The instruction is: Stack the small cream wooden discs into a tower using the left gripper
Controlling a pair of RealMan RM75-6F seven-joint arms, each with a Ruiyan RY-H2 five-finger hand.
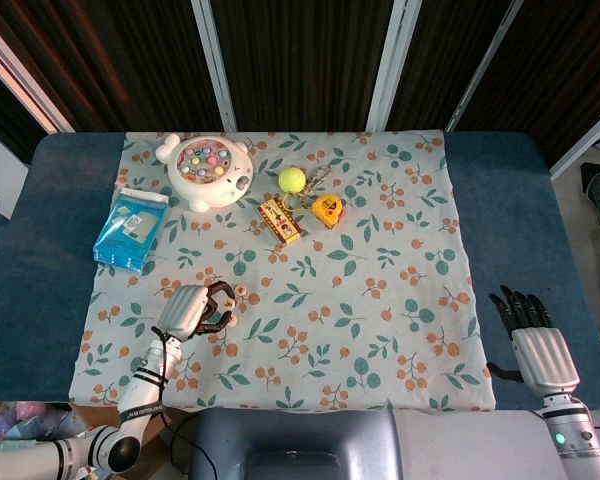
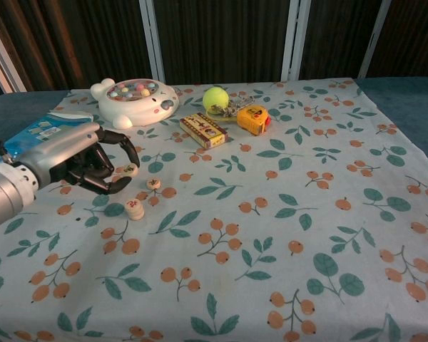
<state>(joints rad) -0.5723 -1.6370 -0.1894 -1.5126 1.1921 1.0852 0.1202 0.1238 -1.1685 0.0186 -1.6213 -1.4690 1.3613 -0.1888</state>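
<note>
My left hand (image 2: 78, 162) hovers over the left side of the floral cloth and pinches one small cream wooden disc (image 2: 130, 169) between its fingertips. Just below and in front of that disc stands a short stack of cream discs (image 2: 135, 207) with a red mark on top. A single disc (image 2: 154, 184) lies flat to the right of the fingers. The head view shows the same hand (image 1: 192, 310) near the cloth's front left, with the lone disc (image 1: 241, 290) beside it. My right hand (image 1: 538, 352) rests open at the far right of the table, holding nothing.
At the back left sit a white fishing toy (image 1: 210, 170) and a blue packet (image 1: 130, 228). A tennis ball (image 1: 292, 179), a yellow tape measure (image 1: 327, 208) and a small patterned box (image 1: 280, 220) lie at the back centre. The floral cloth (image 1: 380, 300) covers the table.
</note>
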